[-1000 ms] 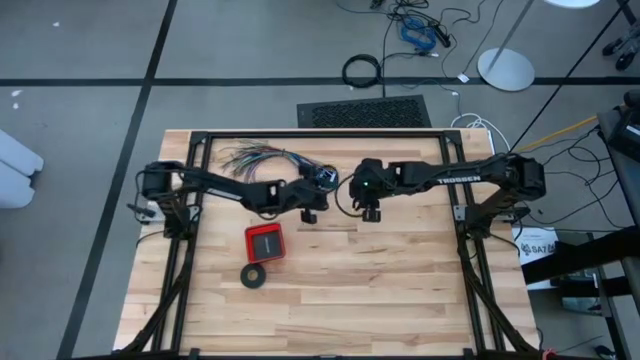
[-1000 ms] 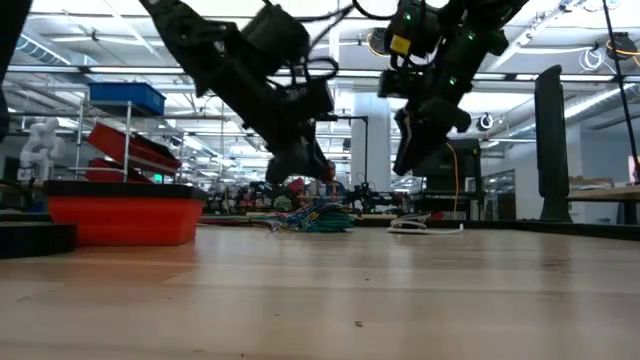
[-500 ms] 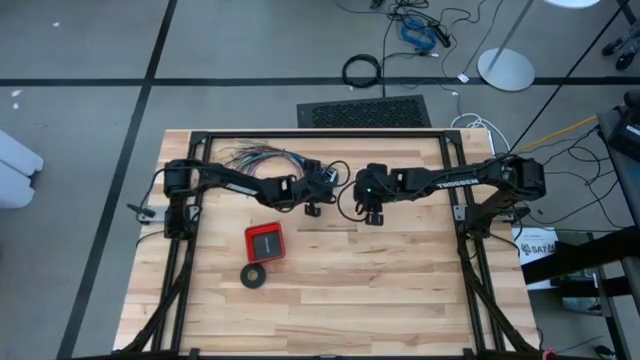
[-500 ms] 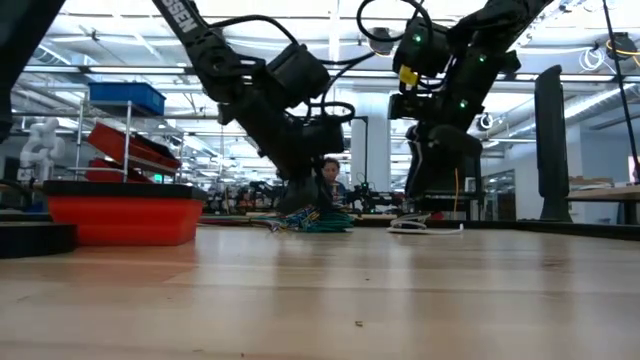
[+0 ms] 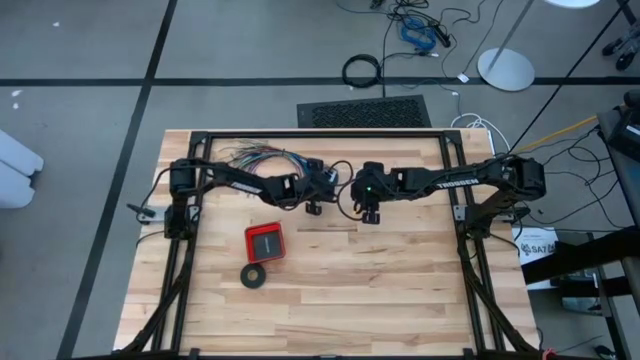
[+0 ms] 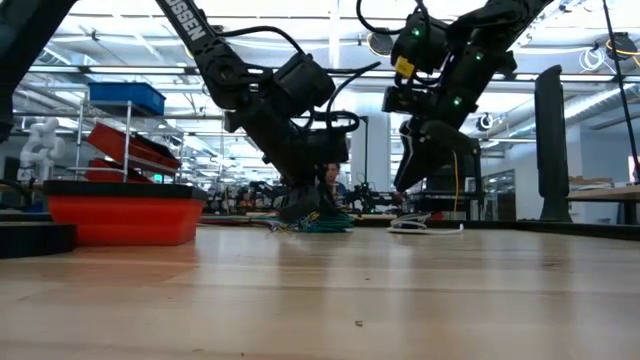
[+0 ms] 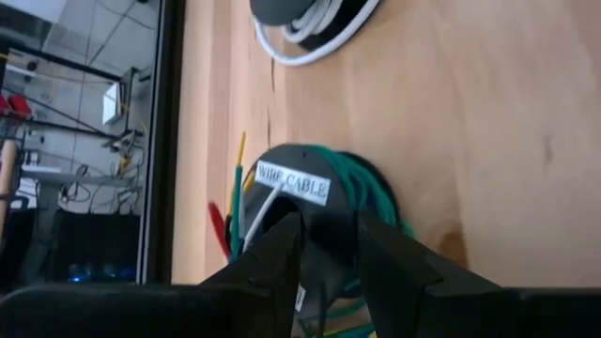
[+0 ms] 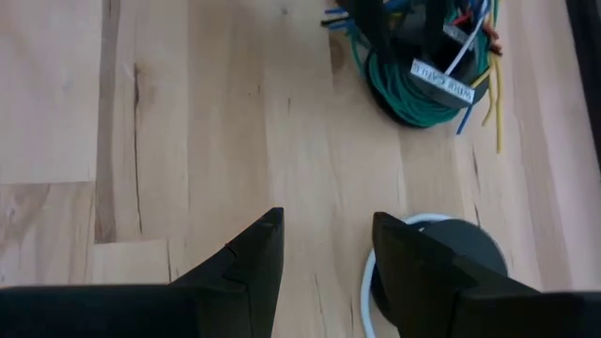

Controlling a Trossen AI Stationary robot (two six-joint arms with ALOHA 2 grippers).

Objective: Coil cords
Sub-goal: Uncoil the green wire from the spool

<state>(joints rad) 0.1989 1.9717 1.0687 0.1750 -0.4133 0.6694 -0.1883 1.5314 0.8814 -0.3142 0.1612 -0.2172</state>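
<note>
Coiled teal-green wire (image 8: pixel 406 94) lies on the table near the white cord (image 8: pixel 368 286) curled around its black round piece (image 8: pixel 441 258).

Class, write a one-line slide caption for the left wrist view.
Left gripper over the teal-green wire coil tagged "WIRE CABLE", white cord beyond.

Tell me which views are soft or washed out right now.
Low view: bright ceiling lights silhouette both arms, and the wooden table up close is blurred. Left wrist view: the left pincer is soft, while the white "WIRE CABLE" label on the teal-green wire coil reads clearly. High view: evenly lit.
</note>
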